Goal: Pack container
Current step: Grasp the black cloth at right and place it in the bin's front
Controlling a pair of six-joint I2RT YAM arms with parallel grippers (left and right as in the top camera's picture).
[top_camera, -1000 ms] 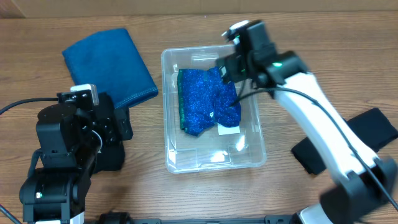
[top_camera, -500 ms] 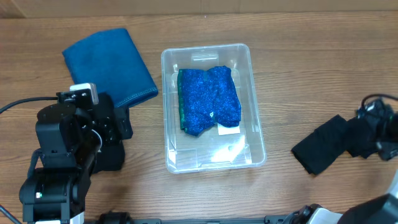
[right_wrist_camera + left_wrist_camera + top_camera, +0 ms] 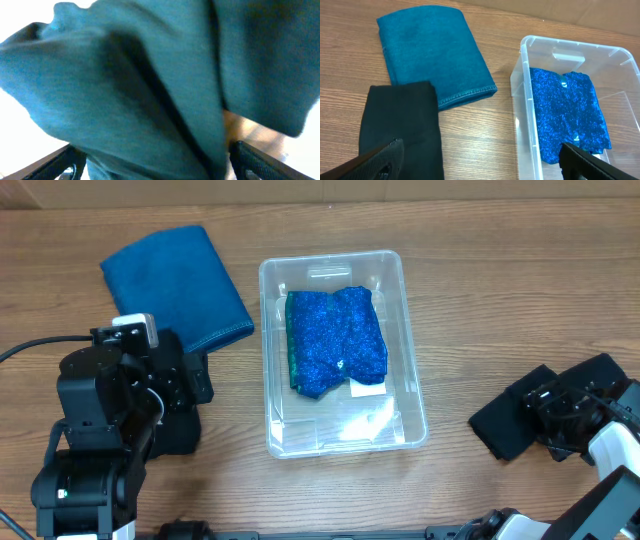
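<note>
The clear container (image 3: 405,300) stands mid-table with a sparkly blue cloth (image 3: 335,340) lying in it; both show in the left wrist view, container (image 3: 520,85) and cloth (image 3: 565,115). A black cloth (image 3: 505,428) lies at the right. My right gripper (image 3: 560,415) is low over it, jaws wide open, with the cloth (image 3: 150,80) filling the space between the fingers (image 3: 252,160). My left gripper (image 3: 480,167) is open and empty above the table, left of the container.
A folded teal cloth (image 3: 175,285) lies at the back left, also in the left wrist view (image 3: 430,50). Another black cloth (image 3: 400,125) lies under the left gripper's left finger. A white label (image 3: 367,388) sits on the container's bottom.
My right arm has left the container's far right corner, swung to the table's right side and come down over the black cloth. The left arm has not moved.
</note>
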